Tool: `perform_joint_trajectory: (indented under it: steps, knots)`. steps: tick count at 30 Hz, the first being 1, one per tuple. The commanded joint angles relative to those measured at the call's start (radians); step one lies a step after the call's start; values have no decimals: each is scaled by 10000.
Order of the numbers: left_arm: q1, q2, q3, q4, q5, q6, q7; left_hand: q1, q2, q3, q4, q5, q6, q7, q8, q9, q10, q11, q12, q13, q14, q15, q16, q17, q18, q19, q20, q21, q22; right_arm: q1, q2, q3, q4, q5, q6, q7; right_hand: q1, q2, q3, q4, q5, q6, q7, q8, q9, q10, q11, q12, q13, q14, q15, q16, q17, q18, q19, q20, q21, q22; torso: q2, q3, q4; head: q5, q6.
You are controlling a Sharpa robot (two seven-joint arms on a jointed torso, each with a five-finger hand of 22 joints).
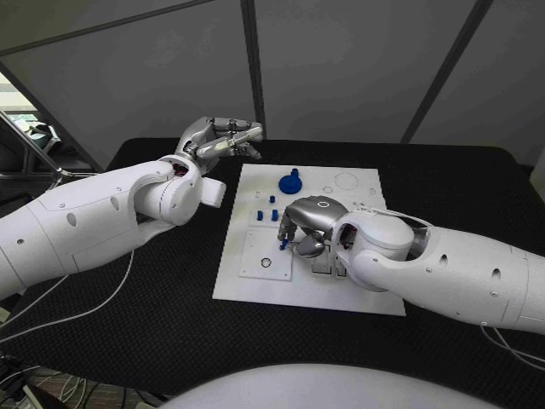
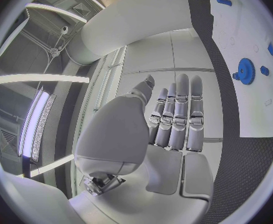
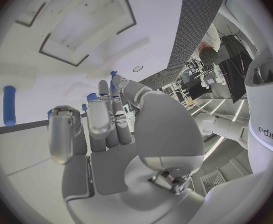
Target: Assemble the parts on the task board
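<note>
The white task board (image 1: 255,285) lies flat in the middle of the black table. A big blue gear (image 1: 289,181) (round, with a knob) sits near its far end. Small blue pegs (image 1: 266,214) stand just below it.

The right hand (image 1: 312,223) and its arm cover the task board (image 1: 358,183) near its middle and right edge; a small blue peg is visible at its fingertips.
</note>
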Motion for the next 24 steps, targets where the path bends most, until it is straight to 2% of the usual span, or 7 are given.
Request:
perform_joint_trajectory:
  steps: [1, 10, 24]
  knots:
    - [17, 7, 9, 6, 35, 106, 28, 95, 7, -1, -33, -50, -88, -4, -3, 11, -58, 28, 1, 12, 3, 3, -56, -9, 28, 63, -13, -69, -9, 11, 19, 1, -31, -101, 107, -28, -105, 39, -4, 50, -40, 74, -21, 28, 12, 85, 10, -51, -8, 124, -72, 65, -5, -21, 370, -80, -4, 1294, 7, -3, -4, -12, -12]
    - [17, 20, 10, 6, 35, 111, 30, 110, 14, 8, -45, -45, -90, -5, -3, 14, -59, 27, -1, 12, 1, 1, -60, -12, 28, 63, -15, -72, -11, -16, 113, -4, -92, -103, 104, 22, -115, 47, -8, 65, -40, 82, -25, 30, 14, 91, 6, -53, -6, 126, -73, 72, 3, -24, 376, -81, 4, 1303, 5, 6, 13, 18, -63]
    - [17, 16, 10, -2, 35, 109, 16, 122, 19, 16, -57, -43, -91, -6, -3, 16, -59, 26, -3, 12, -1, 0, -64, -14, 28, 65, -16, -75, -14, -48, 210, -13, -98, -103, 289, 103, -133, 48, -26, 90, -46, 106, -37, 38, 20, 108, -1, -56, -4, 122, -78, 63, -20, -25, 378, -83, 7, 1309, 1, -1, -7, 50, -93]
